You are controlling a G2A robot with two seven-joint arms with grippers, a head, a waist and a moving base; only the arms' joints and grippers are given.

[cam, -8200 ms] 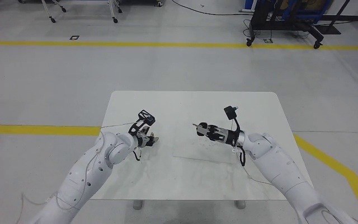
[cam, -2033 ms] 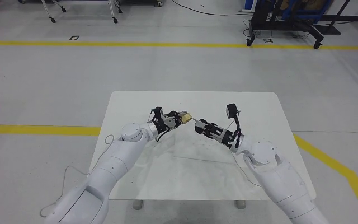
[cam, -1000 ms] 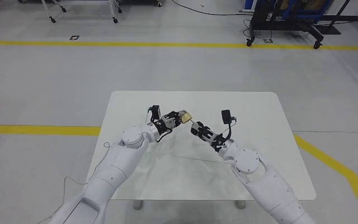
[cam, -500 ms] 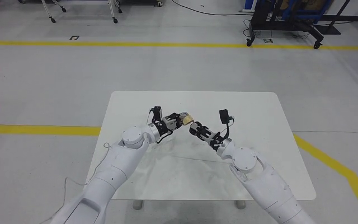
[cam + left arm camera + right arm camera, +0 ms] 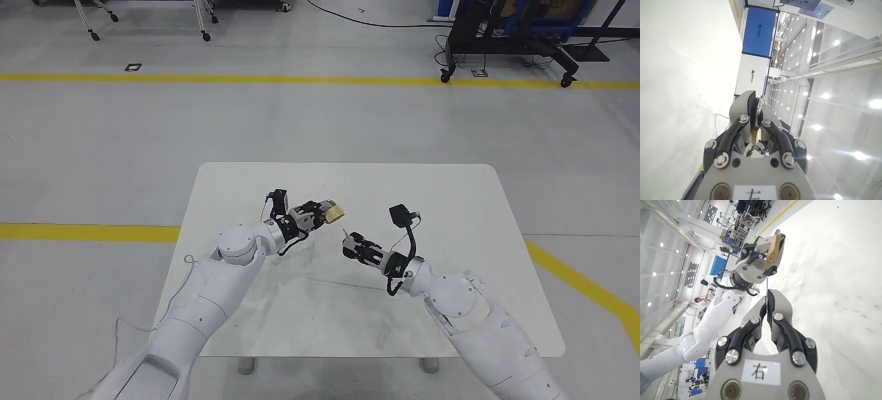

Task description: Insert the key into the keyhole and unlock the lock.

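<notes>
A small brass padlock [image 5: 333,212] hangs above the white table [image 5: 450,190], pinched in my left gripper [image 5: 322,213]. In the left wrist view the padlock [image 5: 755,136] sits between the shut fingers, its silver shackle poking past the fingertips. The right wrist view faces the padlock [image 5: 772,252] and its keyhole end. My right gripper [image 5: 349,245] is shut on a thin silver key [image 5: 766,289], whose blade points toward the lock with a clear gap between them.
The table's far edge and right side lie beyond both arms. A black camera mount [image 5: 400,215] rises from the right wrist. Yellow floor lines and wheeled racks [image 5: 510,40] stand well off the table.
My right gripper has drawn back from the padlock toward the near right, opening a gap between key and lock. The left gripper holds the padlock in about the same place.
</notes>
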